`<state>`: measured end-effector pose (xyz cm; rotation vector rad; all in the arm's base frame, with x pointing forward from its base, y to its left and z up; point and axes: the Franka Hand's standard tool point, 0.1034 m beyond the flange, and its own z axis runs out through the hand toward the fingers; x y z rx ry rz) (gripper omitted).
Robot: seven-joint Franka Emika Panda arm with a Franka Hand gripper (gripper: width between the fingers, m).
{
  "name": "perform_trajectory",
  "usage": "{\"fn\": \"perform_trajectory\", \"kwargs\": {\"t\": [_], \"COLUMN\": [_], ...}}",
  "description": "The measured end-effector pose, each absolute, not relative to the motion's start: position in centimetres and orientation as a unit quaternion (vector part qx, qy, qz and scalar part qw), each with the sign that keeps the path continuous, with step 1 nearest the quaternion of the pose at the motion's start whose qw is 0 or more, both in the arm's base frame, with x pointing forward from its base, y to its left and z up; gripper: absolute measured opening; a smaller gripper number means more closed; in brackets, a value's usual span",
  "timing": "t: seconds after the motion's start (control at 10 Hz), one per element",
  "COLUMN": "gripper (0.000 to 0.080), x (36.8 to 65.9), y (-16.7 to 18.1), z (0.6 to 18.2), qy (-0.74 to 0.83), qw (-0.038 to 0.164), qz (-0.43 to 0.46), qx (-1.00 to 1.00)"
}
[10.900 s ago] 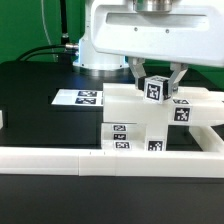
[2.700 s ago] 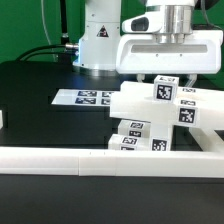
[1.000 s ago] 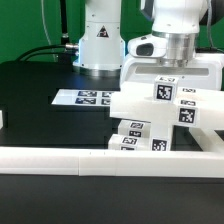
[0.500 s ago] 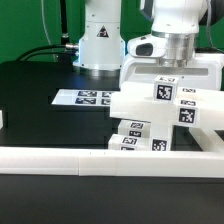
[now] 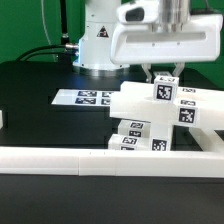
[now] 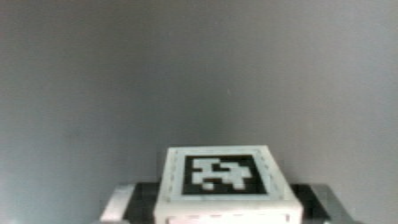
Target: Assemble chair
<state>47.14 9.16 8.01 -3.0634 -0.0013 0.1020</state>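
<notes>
Fingers of the end effector (image 5: 164, 76) are pinched narrow on a short white post (image 6: 224, 186) standing up from the chair (image 5: 150, 115), which sits on the black worktop (image 5: 40, 95) just behind the long white rail (image 5: 60, 160) and beside the marker board (image 5: 82, 98). I'd judge the post is being seated, so keep it upright and press or twist squarely. No bin or tray anywhere.

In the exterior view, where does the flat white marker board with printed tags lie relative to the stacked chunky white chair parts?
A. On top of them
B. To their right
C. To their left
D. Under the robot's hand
C: the flat white marker board lies on the black table, left of the stacked chunky white chair parts in that view.
</notes>
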Motion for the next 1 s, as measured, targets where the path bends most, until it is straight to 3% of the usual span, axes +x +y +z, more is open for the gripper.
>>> {"fn": "perform_trajectory", "kwargs": {"t": [0.1,0.5,0.9,1.0], "gripper": [0.0275,0.0275,0.0275,0.0275], "x": [48.7,48.9,55.8,55.9], "y": [8.8,8.4,5.9,5.9], "z": [10.1,9.9,14.2,14.0], "qy": [0.006,-0.003,-0.017,-0.017], "qw": [0.048,0.048,0.064,0.062], "qz": [0.034,0.031,0.018,0.013], "qx": [-0.998,-0.998,-0.998,-0.998]}}
